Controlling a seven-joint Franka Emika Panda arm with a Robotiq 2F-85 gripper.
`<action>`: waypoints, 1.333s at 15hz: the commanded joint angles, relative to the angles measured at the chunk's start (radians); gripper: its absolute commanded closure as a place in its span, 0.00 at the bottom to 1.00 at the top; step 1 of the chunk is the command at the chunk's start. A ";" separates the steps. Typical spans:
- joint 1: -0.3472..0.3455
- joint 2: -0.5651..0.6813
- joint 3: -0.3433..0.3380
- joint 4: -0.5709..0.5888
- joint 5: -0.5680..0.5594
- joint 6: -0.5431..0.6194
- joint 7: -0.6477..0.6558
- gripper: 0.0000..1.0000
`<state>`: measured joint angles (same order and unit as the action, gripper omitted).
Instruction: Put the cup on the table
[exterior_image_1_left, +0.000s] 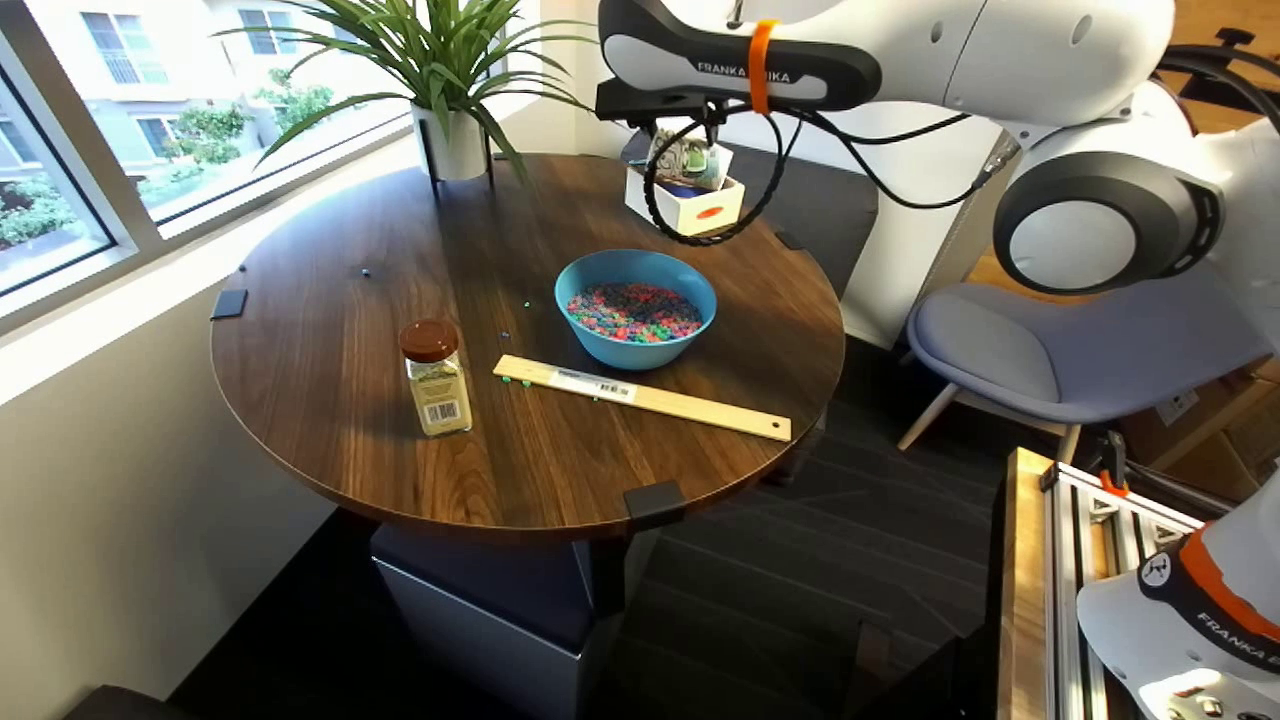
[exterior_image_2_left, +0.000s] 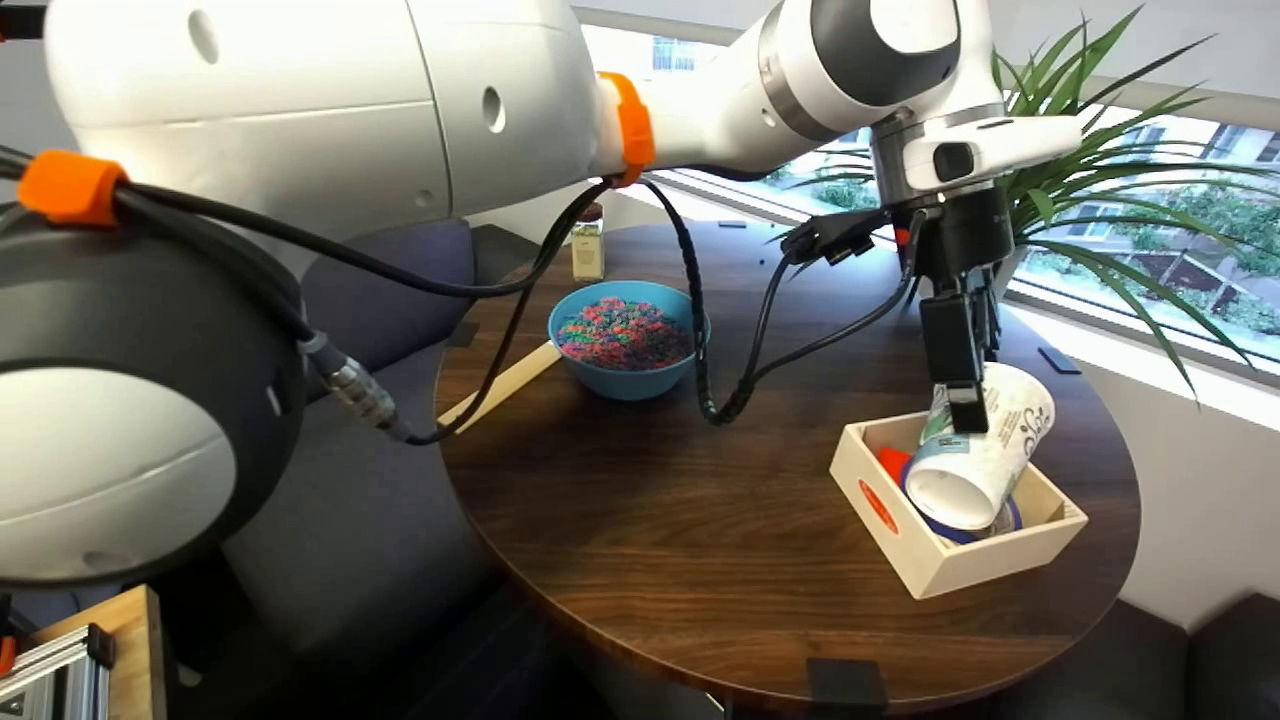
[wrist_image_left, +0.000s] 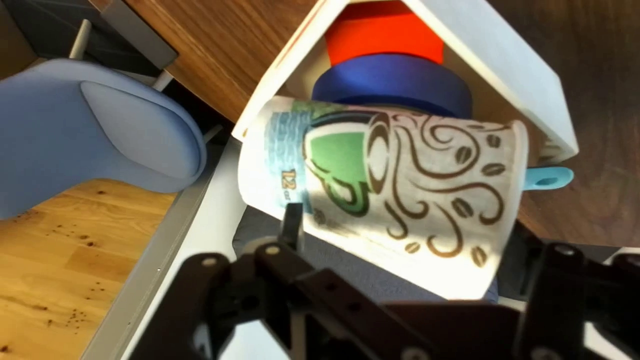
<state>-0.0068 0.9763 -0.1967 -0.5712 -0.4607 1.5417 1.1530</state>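
Note:
The cup is a white paper cup with a green mug and brown swirls (wrist_image_left: 370, 165). It lies tilted in a small wooden box (exterior_image_2_left: 990, 570), apparently resting on its contents. The cup shows in both exterior views (exterior_image_2_left: 985, 470) (exterior_image_1_left: 690, 160). The box stands on the round dark-brown table (exterior_image_2_left: 720, 520). My gripper (exterior_image_2_left: 980, 380) points down at the cup. Its fingers are wide apart in the wrist view (wrist_image_left: 410, 230), one in front of the cup near its base and one beside the rim. Whether either touches the cup cannot be told.
The box also holds a blue round thing (wrist_image_left: 390, 82) and a red thing (wrist_image_left: 385, 40). A blue bowl of speckled beads (exterior_image_1_left: 640, 345), a wooden ruler (exterior_image_1_left: 690, 405), a brown-lidded jar (exterior_image_1_left: 437, 390) and a potted plant (exterior_image_1_left: 455, 145) stand around the table. Arm cables (exterior_image_2_left: 735, 400) hang over it.

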 joint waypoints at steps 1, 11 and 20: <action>0.011 0.021 -0.019 0.044 -0.015 -0.070 -0.016 0.44; 0.037 -0.041 -0.020 0.068 -0.012 -0.231 -0.183 1.00; 0.014 -0.185 0.052 0.072 0.068 -0.264 -0.440 1.00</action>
<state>0.0198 0.8515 -0.1963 -0.4956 -0.4493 1.2874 0.7983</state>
